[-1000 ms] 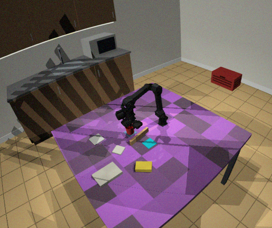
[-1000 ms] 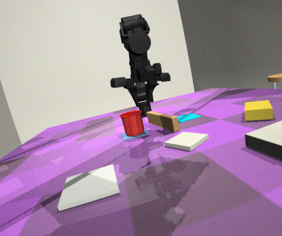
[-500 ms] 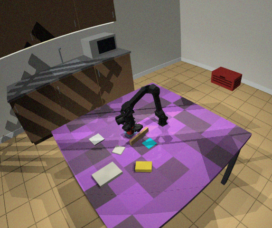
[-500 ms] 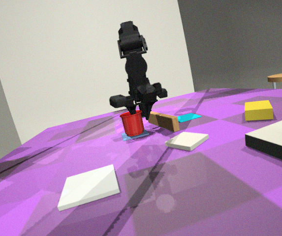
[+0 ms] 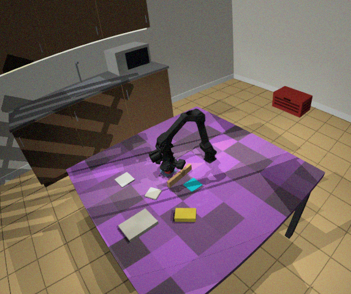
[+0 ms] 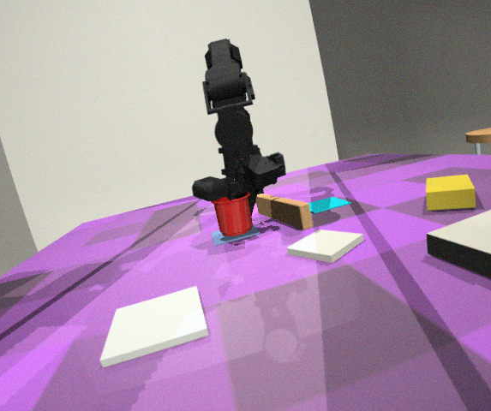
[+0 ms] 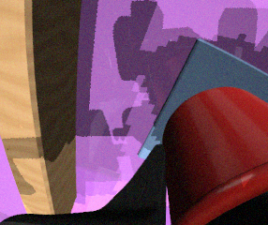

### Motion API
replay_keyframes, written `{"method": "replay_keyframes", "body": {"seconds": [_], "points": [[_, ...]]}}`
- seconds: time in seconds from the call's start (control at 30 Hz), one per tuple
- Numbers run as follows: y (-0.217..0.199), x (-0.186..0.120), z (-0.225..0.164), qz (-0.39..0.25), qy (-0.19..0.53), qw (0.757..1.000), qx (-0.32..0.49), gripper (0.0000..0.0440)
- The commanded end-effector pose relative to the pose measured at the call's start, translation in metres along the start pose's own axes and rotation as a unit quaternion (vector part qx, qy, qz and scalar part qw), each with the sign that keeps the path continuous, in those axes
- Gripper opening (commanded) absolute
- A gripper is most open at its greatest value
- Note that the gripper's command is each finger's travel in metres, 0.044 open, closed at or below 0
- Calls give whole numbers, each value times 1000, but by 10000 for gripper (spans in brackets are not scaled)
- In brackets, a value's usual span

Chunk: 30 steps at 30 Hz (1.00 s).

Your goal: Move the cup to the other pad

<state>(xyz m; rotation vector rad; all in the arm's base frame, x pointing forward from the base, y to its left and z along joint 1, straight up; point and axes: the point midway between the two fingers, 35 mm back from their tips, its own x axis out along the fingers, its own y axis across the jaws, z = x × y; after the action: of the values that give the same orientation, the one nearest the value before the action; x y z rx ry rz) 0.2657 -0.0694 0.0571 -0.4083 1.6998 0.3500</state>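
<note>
In the exterior view, a white square tile (image 5: 124,179) (image 6: 158,324) lies at the near left, well apart from the work. Next comes the blue pad (image 5: 162,173) (image 6: 219,240) (image 7: 204,61), with the red cup (image 5: 168,172) (image 6: 234,217) (image 7: 218,136) over it, leaning slightly; its base looks to be on the pad or barely above it. The gripper (image 5: 169,169) (image 6: 248,199) (image 7: 169,150) is pinching the cup, apparently by its wall, with one finger outside. The marbles cannot be made out inside, and none show on the table.

To the right, a wooden bar (image 5: 179,176) (image 6: 284,211) (image 7: 54,94) stands on edge between the cup and the cyan pad (image 5: 193,184) (image 6: 328,204), presumably the target, which carries nothing. A yellow block (image 5: 185,214) (image 6: 450,193) sits farther right.

The task seems to be in its early part: the grip is made, while the carry remains. The cup probably still needs lifting clear of the bar, kept level, then lowering onto the cyan pad and releasing.
</note>
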Motion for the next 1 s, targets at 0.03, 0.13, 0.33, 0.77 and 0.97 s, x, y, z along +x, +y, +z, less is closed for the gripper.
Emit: {"method": "replay_keyframes", "body": {"seconds": [0.03, 0.13, 0.33, 0.77, 0.97], "points": [[4, -6, 0, 8, -4, 1000, -30, 0], [5, -13, -1, 7, -8, 999, -47, 0], [9, -29, -2, 4, -17, 997, -74, 0], [27, -64, 6, -13, -40, 992, -116, 0], [40, -74, 15, -24, -52, 989, -138, 0]]}}
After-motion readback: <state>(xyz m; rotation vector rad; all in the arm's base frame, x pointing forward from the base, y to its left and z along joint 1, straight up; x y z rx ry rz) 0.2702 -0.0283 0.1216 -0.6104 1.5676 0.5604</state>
